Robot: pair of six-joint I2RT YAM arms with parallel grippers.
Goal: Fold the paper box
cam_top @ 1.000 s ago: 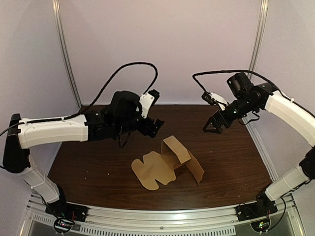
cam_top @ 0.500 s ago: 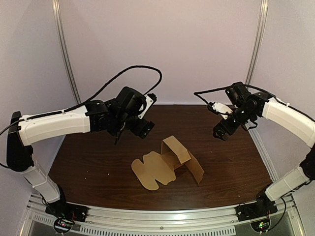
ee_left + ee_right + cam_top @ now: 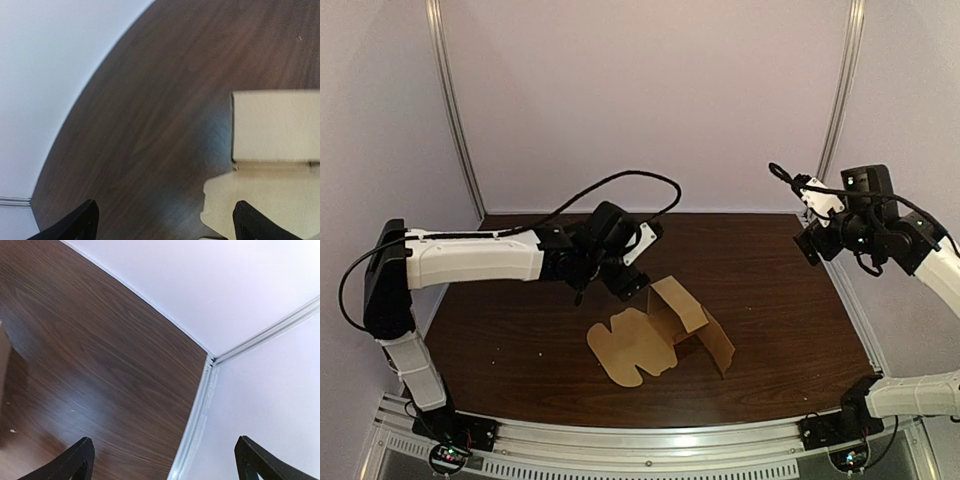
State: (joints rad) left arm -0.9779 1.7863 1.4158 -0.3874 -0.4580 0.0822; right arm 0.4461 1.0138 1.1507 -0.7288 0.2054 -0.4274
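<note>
The box (image 3: 665, 335) is sitting near the table (image 3: 520, 330) centre, a bit toward the near edge, only partly folded: a flat scalloped flap is lying on the wood to the front-left, while the plain panels on the right are standing up in a tent-like shape, open underneath. The L arm is reaching in low from the left, w/ the L gripper (image 3: 630, 283) hanging just beside the far-left top edge of the raised panel; whether it is touching the card can't be told from the top view. In the L wrist view the L gripper (image 3: 165, 220) is gaping wide, fingers (image 3: 75, 227) showing at both bottom corners w/ bare wood between them and nothing gripped; the box (image 3: 275, 125) is filling the right side of that view, a pale panel above the cut flap edge. The R arm is holding high at the far right, R gripper (image 3: 807, 245) lifted off the table and well apart from the box. In the R wrist view the R gripper (image 3: 165, 460) is also spreading wide w/ nothing in it, looking down at the table (image 3: 100, 365) corner, the wall (image 3: 200, 280) and a metal rail (image 3: 197, 420) along the edge.
</note>
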